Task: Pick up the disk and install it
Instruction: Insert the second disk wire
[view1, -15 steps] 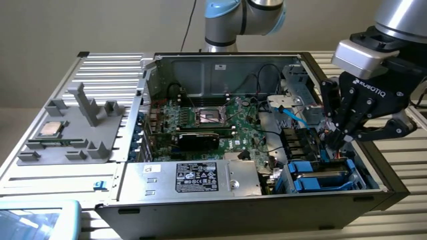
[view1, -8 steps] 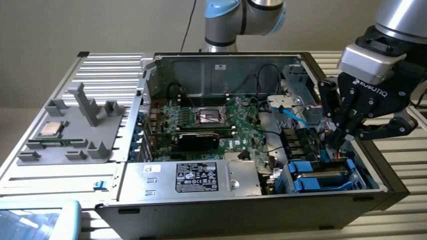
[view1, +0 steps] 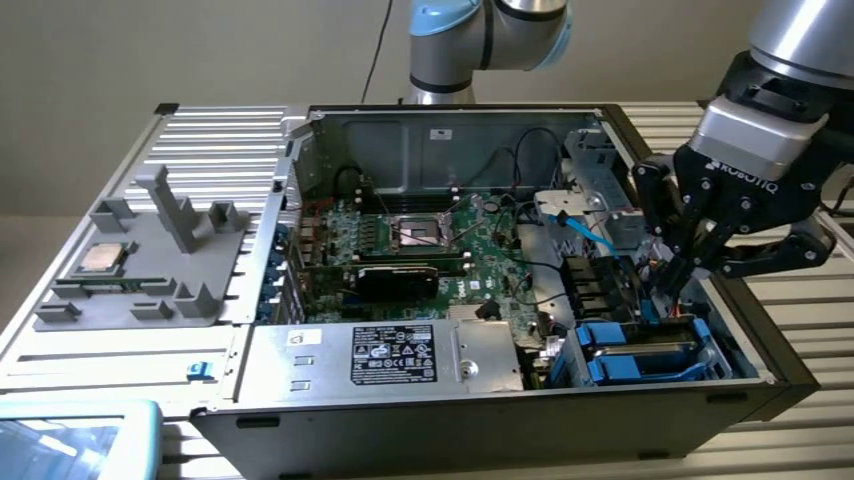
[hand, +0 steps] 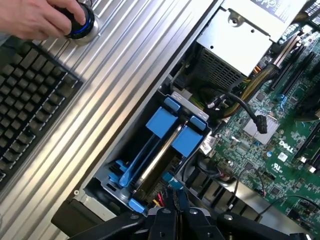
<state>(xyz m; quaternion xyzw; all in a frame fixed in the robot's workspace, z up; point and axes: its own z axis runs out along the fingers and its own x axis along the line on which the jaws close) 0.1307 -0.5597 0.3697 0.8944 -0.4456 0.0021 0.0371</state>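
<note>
one gripper (view1: 663, 285), jaws together, above one blue-framed disk (hand: 159, 150) in its bay

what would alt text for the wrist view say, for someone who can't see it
The shut gripper hangs above blue drive carriers seated in a bay at the corner of an open computer case, beside the green motherboard. Outside the case, on the ribbed metal table, a person's hand grips a round knob next to a black keyboard.
</note>
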